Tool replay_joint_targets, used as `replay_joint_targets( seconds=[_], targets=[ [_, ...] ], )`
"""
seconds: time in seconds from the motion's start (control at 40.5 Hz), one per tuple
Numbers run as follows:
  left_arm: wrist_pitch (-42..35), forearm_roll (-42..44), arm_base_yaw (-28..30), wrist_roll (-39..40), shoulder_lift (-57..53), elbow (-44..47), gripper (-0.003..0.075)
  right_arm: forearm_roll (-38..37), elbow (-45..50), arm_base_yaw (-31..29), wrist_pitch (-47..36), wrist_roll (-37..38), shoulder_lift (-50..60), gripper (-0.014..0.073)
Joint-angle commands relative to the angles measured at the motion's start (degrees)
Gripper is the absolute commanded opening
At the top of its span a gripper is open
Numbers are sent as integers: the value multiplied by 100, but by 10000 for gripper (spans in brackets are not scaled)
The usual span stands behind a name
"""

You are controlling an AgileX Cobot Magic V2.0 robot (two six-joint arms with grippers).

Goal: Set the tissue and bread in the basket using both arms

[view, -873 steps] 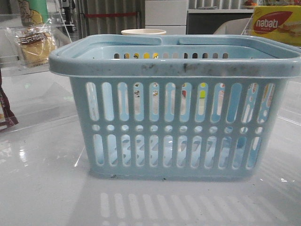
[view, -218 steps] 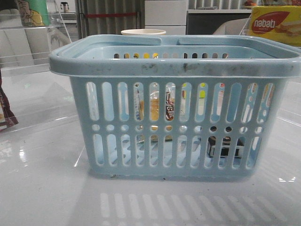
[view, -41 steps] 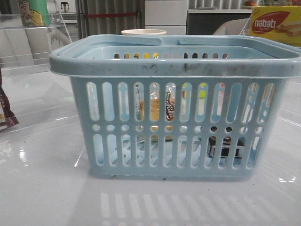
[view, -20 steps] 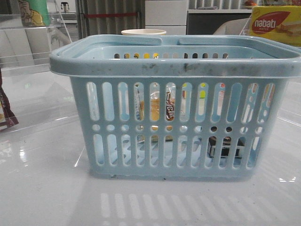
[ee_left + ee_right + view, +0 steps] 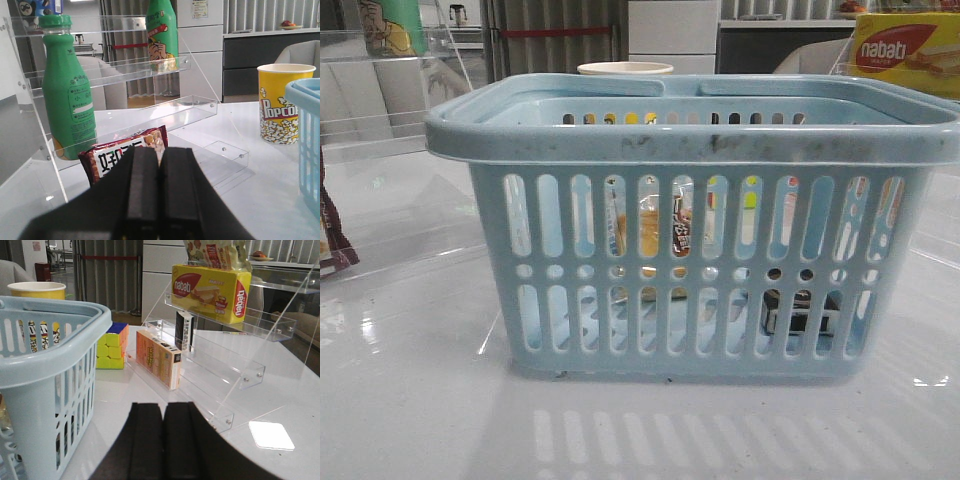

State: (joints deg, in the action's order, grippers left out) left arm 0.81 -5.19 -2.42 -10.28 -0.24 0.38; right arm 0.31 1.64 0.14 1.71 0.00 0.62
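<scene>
Basket stands mid-table. Bread sits inside it, upright behind the front slots; tissue lies flat on the basket floor, toward its right end. Left gripper: fingers pressed together, empty, outside the basket. Right gripper: same, beside the basket.

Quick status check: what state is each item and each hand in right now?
Bread: inside the basket, standing on edge.
Tissue: lying on the basket floor.
Basket: upright, handles folded down.
Left hand: shut, empty.
Right hand: shut, empty.
</scene>
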Motion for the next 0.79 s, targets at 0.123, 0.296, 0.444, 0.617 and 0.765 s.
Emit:
replay_joint_targets(
  seconds=[0.123, 0.296, 0.444, 0.617, 0.765],
  targets=[
    [-511, -5, -8, 55, -101, 32, 92, 5, -30, -33, -602, -75, 109, 56],
    [-511, -5, -8, 55, -101, 32, 92, 5, -30, -33, -576, -75, 109, 56],
    [-511, -5, -8, 55, -101, 32, 92, 5, -30, -33, -565, -75, 109, 56],
    [-511, -5, -8, 55, -101, 32, 92, 5, -30, -33, -565, -75, 109, 56],
    [-511, -5, -8, 55, -101, 32, 92, 5, -30, -25, -548, -75, 109, 56]
  ],
)
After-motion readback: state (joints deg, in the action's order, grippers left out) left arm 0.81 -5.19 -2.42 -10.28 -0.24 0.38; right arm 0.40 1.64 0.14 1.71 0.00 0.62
